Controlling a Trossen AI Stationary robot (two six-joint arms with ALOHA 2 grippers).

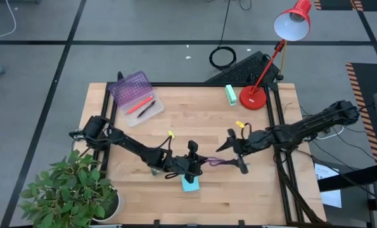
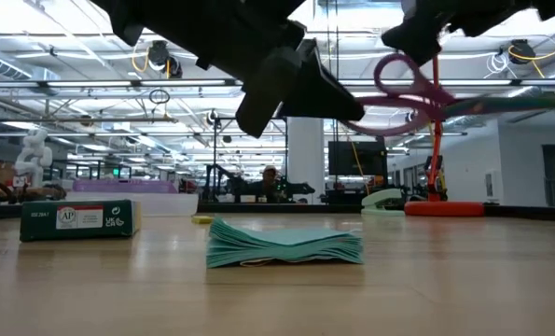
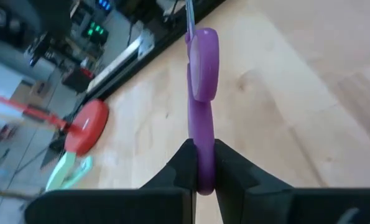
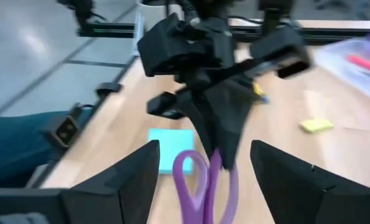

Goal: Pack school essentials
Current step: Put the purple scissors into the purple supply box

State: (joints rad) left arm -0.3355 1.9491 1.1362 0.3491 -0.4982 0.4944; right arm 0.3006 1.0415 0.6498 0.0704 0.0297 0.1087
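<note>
Purple-handled scissors [image 1: 218,163] hang above the table's middle, with my left gripper [image 1: 199,166] shut on them from the left. My right gripper [image 1: 237,153] is open. Its fingers stand on either side of the scissors' handle loops [image 4: 197,180] without touching them. Below the scissors, a light-blue sticky-note pad [image 1: 189,184] lies flat on the wood. A green crayon box [image 2: 76,220] rests on the table, partly under my left arm. A small yellow eraser [image 1: 171,134] lies farther back. A pink pen and a black pen lie in the purple case [image 1: 134,92]. My left gripper pinches the outer end of one purple handle loop [image 3: 202,140] between its two fingers. The fingers come from the table's left, slanting down, and lie in line with the scissors. The scissors are lifted clear of the table, with the blade [image 3: 189,12] pointing away toward the right arm.
A red desk lamp [image 1: 258,95] and a mint-green block [image 1: 230,94] stand at the far right. Beyond the far edge lies a keyboard [image 1: 245,68]. A potted plant [image 1: 74,190] overhangs the near left corner.
</note>
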